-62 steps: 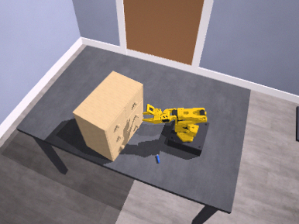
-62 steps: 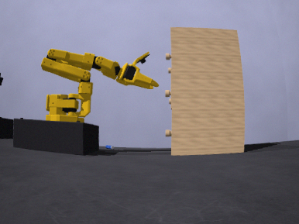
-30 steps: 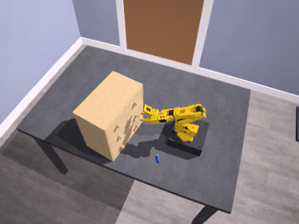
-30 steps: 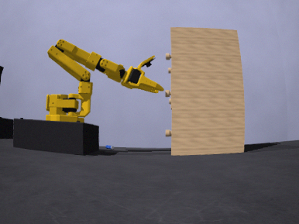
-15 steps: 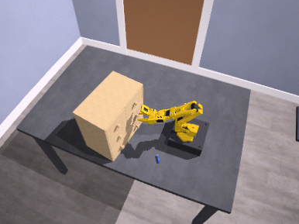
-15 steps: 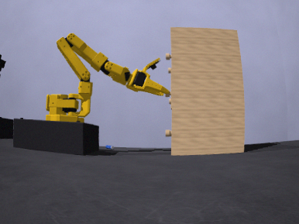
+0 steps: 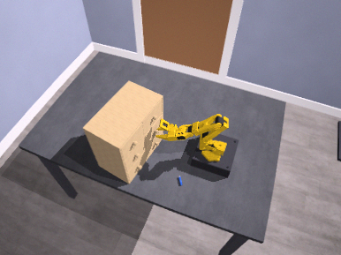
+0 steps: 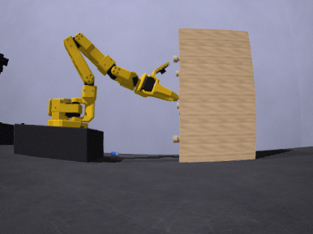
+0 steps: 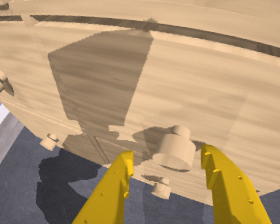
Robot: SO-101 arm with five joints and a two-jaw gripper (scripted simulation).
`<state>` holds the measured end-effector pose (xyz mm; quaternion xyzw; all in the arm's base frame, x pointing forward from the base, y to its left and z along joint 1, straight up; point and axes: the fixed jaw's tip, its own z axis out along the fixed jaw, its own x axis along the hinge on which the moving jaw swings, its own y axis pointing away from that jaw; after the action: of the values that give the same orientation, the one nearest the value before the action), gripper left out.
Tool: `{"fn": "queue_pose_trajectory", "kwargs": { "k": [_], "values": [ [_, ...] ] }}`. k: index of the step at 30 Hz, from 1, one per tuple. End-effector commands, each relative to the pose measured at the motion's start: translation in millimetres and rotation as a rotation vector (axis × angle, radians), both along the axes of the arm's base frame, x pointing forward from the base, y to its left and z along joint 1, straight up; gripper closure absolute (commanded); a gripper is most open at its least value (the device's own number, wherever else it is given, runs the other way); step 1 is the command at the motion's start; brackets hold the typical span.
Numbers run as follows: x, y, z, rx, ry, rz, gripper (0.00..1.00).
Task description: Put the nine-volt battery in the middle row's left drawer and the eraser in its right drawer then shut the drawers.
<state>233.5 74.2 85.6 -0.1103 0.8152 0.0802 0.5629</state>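
A round, pale wooden knob (image 9: 175,150) is flanked by the spread yellow fingertips, ungripped, before the chest's (image 7: 125,118) (image 8: 216,96) (image 9: 190,80) streaky-grained front; a smaller-looking knob (image 9: 161,189) is seen below, between them.

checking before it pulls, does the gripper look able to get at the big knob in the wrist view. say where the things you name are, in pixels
Probably yes: the gripper (image 7: 160,130) (image 8: 174,81) (image 9: 167,152) has its fingers apart, one either side of the drawer knob (image 9: 175,151), and nothing visible blocks them.

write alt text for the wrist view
Two yellow fingers of an open end effector reach toward a round wooden knob on a pale chest's drawer front; smaller-looking knobs and a dark tabletop show beyond.
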Motion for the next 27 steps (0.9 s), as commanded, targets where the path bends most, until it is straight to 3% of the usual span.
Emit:
{"fn": "queue_pose_trajectory", "kwargs": {
  "k": [1, 27],
  "values": [
    [2.2, -1.7, 1.8, 0.005, -0.009, -0.01, 0.79],
    [4.3, -3.5, 2.8, 0.005, -0.009, -0.019, 0.79]
  ]
}}
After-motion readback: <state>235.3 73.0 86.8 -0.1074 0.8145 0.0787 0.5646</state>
